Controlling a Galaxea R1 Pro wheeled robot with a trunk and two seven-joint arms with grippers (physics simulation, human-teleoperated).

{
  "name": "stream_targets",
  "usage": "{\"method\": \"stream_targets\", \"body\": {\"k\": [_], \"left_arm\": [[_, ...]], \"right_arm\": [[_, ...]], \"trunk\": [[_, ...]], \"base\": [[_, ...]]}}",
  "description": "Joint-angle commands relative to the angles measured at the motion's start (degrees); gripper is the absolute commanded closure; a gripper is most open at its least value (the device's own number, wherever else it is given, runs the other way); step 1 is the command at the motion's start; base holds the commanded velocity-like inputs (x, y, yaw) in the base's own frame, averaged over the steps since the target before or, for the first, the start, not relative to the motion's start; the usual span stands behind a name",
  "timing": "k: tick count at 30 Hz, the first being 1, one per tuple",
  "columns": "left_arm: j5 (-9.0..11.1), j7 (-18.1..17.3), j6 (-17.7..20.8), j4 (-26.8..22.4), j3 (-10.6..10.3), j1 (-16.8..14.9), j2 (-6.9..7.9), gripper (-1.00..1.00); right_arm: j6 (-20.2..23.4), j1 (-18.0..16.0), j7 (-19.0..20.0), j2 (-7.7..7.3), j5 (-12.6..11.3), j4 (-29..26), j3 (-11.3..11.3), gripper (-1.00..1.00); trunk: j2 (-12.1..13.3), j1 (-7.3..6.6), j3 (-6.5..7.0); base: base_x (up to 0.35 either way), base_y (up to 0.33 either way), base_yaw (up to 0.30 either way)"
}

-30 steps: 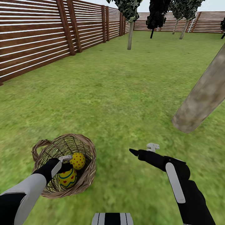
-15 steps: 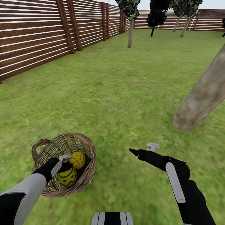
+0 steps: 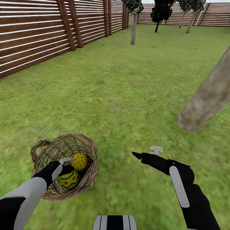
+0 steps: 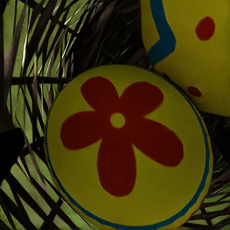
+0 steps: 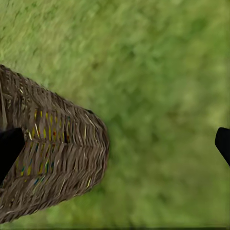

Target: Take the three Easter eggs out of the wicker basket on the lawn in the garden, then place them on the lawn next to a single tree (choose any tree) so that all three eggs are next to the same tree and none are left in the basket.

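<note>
My left tool is down inside the basket, among two eggs I can count: a dotted egg and a banded egg touching it; its grip I cannot tell. My right tool hangs released over the lawn. Beyond leans one thick trunk; four thin trees stand by the fence.

Brown slat fence along left and far edge; thin-trunked trees beyond.
</note>
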Motion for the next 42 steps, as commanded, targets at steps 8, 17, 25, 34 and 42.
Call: {"method": "stream_targets", "body": {"k": [8,17,25,34,42], "left_arm": [[0.6,0.4,0.4,0.0,0.0,0.0,-0.07,-1.00],[0.7,0.1,0.5,0.2,0.2,0.0,-0.07,-1.00],[0.7,0.0,0.4,0.3,0.2,0.0,-0.07,-1.00],[0.6,-0.1,0.5,0.3,0.2,0.0,-0.07,-1.00],[0.6,-0.2,0.5,0.0,0.0,0.0,-0.07,-1.00]], "right_arm": [[0.3,0.0,0.5,0.05,0.3,0.0,-0.1,-1.00],[0.3,0.0,0.5,0.05,0.3,-0.1,-0.1,-1.00],[0.3,0.0,0.5,0.05,0.4,0.0,-0.1,-1.00],[0.3,0.0,0.6,0.05,0.3,-0.1,-0.2,-1.00],[0.3,0.0,0.5,0.05,0.3,-0.1,-0.2,-1.00]], "trunk": [[0.0,-0.01,-0.05],[-0.1,0.09,-0.93],[-0.1,0.09,-0.93],[-0.1,0.17,-1.60],[-0.2,0.27,-2.48]], "base": [[0.000,0.000,0.000],[0.000,0.000,0.000],[0.000,0.000,0.000],[0.000,0.000,0.000],[0.000,0.000,0.000]]}}
